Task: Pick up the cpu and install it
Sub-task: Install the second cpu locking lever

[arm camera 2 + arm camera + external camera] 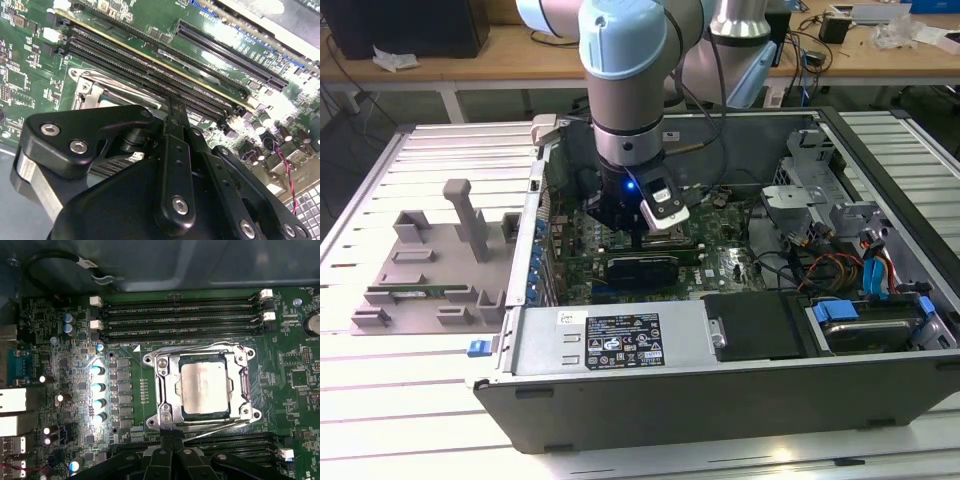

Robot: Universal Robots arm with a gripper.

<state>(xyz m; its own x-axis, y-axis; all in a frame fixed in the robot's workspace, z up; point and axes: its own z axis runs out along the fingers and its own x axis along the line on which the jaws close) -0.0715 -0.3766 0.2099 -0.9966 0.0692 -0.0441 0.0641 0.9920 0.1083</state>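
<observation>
Above socket frame (202, 387): pincer (172, 442) clenched, holding nothing; cpu (205, 388) seated inside frame.

open space above cpu (205, 387), memory slots (180, 317) flanking

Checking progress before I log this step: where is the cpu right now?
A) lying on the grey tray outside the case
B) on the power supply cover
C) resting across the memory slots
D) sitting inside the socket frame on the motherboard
D: in the first wrist view the silver-topped cpu lies flat inside the metal socket frame on the motherboard, beside the memory slots.
</observation>
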